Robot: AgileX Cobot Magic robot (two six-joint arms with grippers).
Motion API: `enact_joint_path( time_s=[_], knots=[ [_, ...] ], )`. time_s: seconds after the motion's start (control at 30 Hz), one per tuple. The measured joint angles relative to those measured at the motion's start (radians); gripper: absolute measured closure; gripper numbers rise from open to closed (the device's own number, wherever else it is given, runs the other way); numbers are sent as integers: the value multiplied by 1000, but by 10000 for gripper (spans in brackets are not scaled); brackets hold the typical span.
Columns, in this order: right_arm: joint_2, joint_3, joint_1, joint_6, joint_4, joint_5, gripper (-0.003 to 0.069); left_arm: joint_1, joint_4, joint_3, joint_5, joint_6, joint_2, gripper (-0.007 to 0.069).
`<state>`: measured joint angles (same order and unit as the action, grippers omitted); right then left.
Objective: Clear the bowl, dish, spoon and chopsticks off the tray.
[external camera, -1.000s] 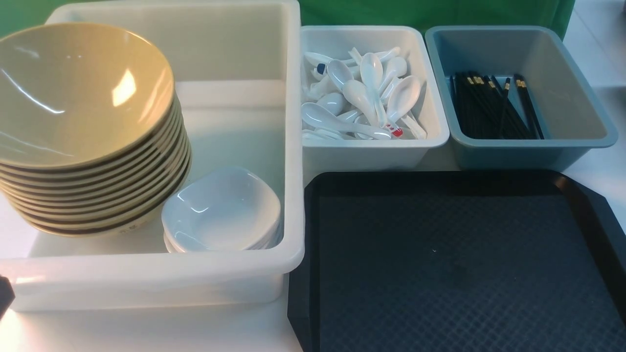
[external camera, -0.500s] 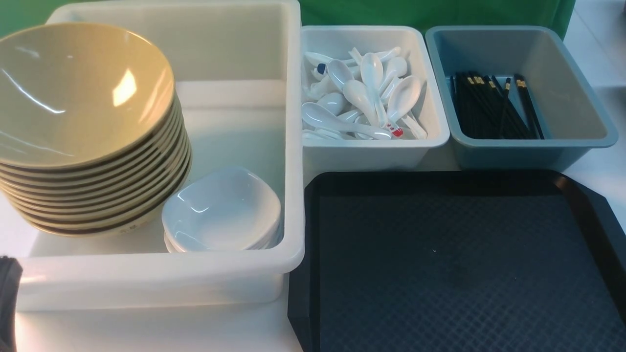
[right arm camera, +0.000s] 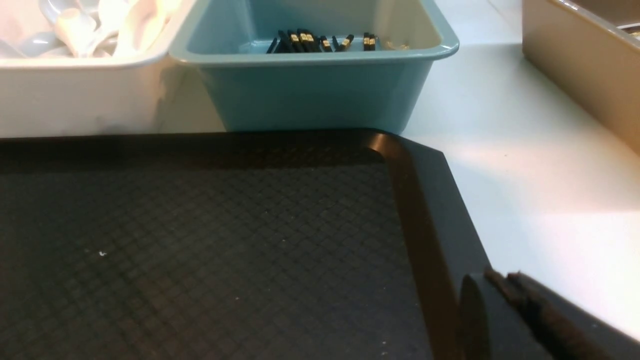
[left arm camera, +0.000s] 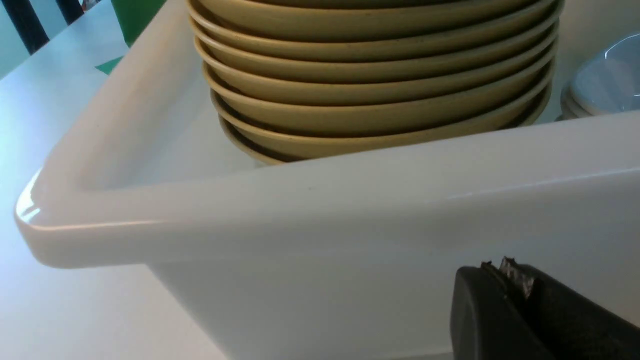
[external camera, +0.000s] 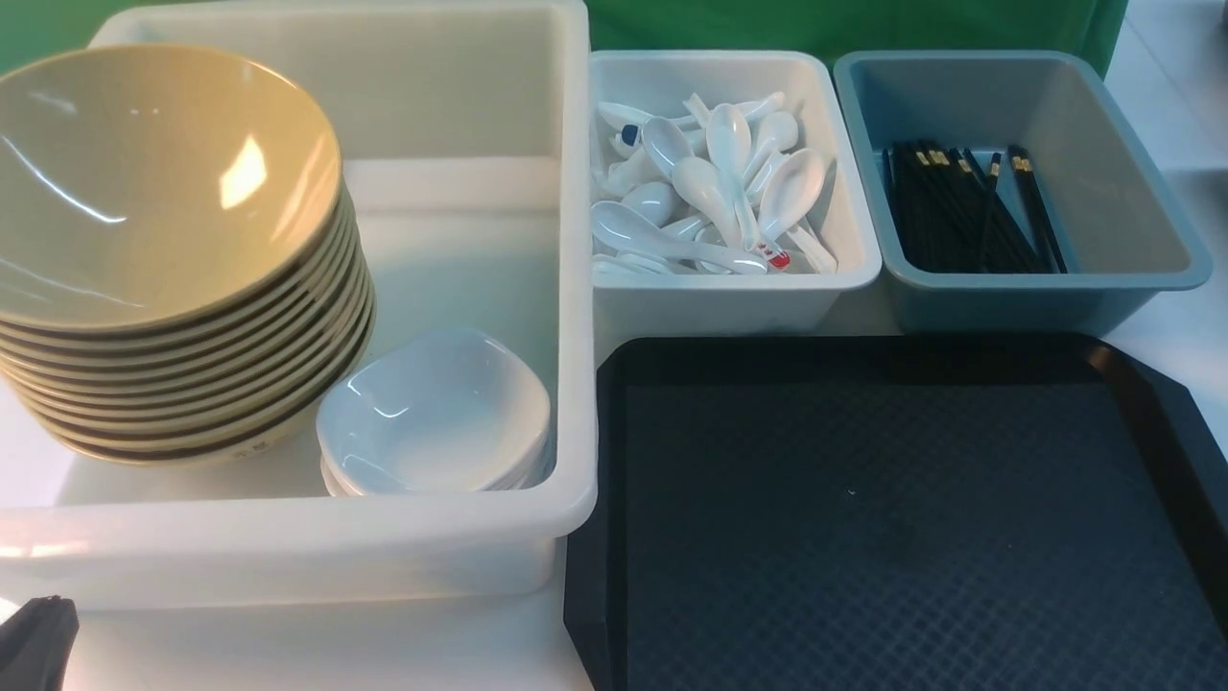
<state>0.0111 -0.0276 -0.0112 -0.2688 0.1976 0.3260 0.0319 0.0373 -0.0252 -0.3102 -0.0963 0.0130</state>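
Since the earlier frame, only the L jaws (external camera: 38,638) had shifted: from barely in at the front view's L edge, they'd come a bit further in & ended lower. Bowls, dishes, spoons & sticks hadn't moved.

Key relation: the bowl (external camera: 163,182), prob. the top one of its stack, lay ahead of the L jaws, inside the big tub (external camera: 288,547), w/ the tub's near wall between. L arm was the nearer one. Bowl was round, so no long axis to match; it tipped its mouth twd the near side. Dish (external camera: 432,413), top of a small pile, sat in the same tub, R of the bowls. Spoon heap (external camera: 729,173) was in the white tub (external camera: 715,312) behind the tray (external camera: 863,537); couldn't tell which spoon was the task's. Sticks (external camera: 969,211) lay in the blue-grey tub (external camera: 1017,307), mostly front-to-back, gold bands at the far ends, nearer the R arm. Nothing of the set showed on the visible part of the tray, so clearing looked done; next move was likely just a retreat/park, w/ L needing to stay off the tub wall.

Pose: L jaws hung low outside the near wall, aimed fwd, tips together, holding nothing. R jaws (right arm camera: 502,277), out of the front view, were by the tray's R rim, aimed fwd; slightly blurred, but narrow, tips looking together, nothing held. Couldn't tell if they touched the rim.
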Motion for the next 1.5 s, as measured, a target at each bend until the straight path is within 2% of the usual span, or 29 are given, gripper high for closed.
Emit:
enact_joint_path(
  time_s=[1.5],
  knots=[
    [0, 0, 0, 0, 0, 0, 547, 0, -18, 0, 0, 0, 0, 636]
  ],
)
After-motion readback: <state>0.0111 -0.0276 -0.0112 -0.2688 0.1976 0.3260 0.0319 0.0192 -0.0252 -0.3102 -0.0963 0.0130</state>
